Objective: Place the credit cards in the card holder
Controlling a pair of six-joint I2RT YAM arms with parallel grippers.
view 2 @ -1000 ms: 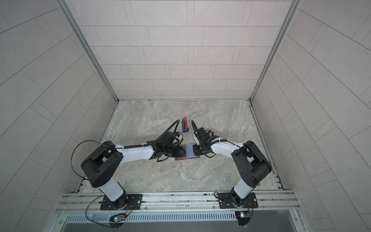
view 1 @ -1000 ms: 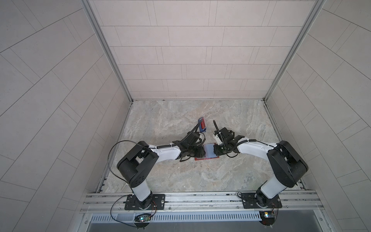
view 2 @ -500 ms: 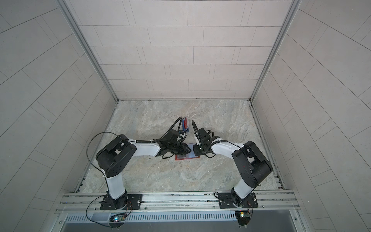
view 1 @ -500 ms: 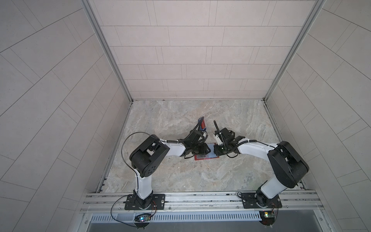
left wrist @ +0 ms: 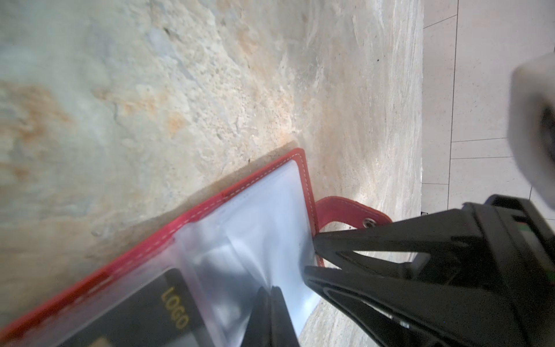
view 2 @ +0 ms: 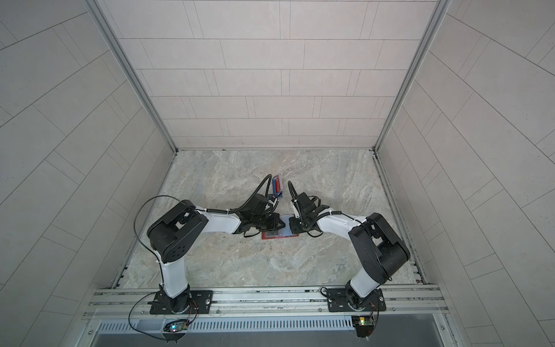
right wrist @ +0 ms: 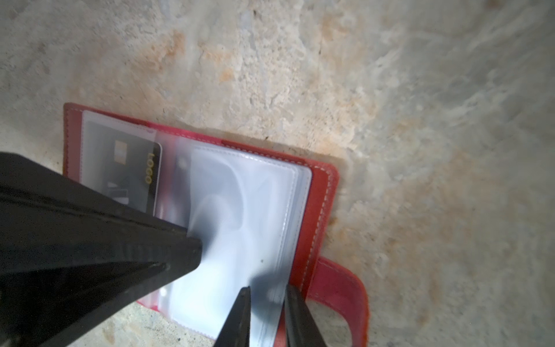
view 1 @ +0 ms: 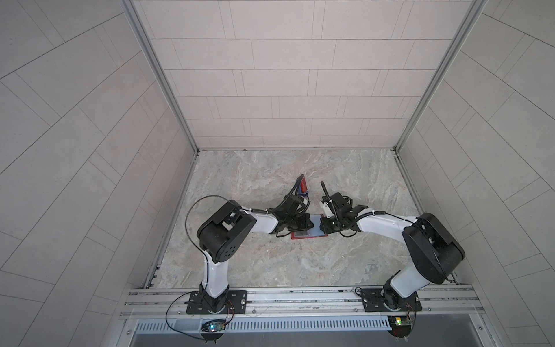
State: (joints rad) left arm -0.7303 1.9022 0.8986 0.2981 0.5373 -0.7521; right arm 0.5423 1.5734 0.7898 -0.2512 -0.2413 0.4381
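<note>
I have the holder [view 1: 304, 236] lying open on the bench [view 1: 270, 264], between the two arms. In both top views the grippers cover most of it, and only a red rim and a pale strip of sleeve show.

The left gripper [right wrist: 186, 255] is closed to a point, with its tip on the bulging top sleeve. The film there is blurred, so I cannot tell whether any of it is pinched. In its own wrist view the fingertips [left wrist: 264, 318] meet in plain view on the sleeve.

The right gripper [right wrist: 267, 288] is narrow. Its fingers sit astride the free edges of the sleeves [right wrist: 258, 216], which fill the gap, so I read that as a grip on them. The snap tab [left wrist: 339, 210] lies just beside it.

The black card [right wrist: 135, 177] sits in a sleeve on the holder's other half. I can read a gold "LOGO", but the left gripper hides the rest of the card.

Farther back, the stand [view 2: 281, 195] holds a red card [view 2: 278, 186] upright. A cable crosses it in a top view. It is too small for me to separate a pale card from the blue of the stand.
</note>
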